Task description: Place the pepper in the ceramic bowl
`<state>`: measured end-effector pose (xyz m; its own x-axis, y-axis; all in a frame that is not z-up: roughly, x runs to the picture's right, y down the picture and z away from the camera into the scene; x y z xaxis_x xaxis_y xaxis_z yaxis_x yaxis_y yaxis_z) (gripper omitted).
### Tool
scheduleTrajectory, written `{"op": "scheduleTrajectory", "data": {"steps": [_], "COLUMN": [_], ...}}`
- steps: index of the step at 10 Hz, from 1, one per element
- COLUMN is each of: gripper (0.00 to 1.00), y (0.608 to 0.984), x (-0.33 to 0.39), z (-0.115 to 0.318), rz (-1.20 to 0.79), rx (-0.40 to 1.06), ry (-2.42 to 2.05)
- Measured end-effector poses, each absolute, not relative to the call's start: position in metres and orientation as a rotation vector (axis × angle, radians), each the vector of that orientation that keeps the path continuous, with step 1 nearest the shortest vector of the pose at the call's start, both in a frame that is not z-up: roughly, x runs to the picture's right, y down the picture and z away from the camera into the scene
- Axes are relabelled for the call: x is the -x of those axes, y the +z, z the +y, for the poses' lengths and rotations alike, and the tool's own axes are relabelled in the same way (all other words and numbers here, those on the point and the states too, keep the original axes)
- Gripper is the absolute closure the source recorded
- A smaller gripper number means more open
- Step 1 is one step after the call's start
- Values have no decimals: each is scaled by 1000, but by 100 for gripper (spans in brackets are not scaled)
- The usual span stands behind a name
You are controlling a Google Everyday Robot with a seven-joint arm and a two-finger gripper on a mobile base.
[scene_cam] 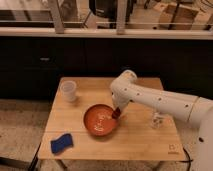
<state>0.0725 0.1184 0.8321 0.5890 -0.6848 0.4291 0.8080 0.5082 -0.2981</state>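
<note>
Handling the pepper [116, 115] calls for a gentle pinch. Judge it light, small, fairly firm and glossy, so likely to slip; grip it across its middle. The gripper [116, 110], at the arm's tip, is pinched together on the pepper. You see the pepper hanging just over the right inner edge of the bowl [96, 125], apparently not yet resting in it.

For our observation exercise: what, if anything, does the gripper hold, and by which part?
The gripper holds the small dark red pepper at the orange-red ceramic bowl's right rim; which part, unclear.
</note>
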Motion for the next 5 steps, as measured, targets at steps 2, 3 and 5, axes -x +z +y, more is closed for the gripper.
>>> {"op": "scheduleTrajectory", "data": {"steps": [2,3,5], "gripper": [100,100,100], "y": [831,834,838], "x": [-69,-62,-50], "z": [118,121,123], "rz": [-275,-280,-285], "rx": [497,498,498], "ry": [-931,-929,-927]}}
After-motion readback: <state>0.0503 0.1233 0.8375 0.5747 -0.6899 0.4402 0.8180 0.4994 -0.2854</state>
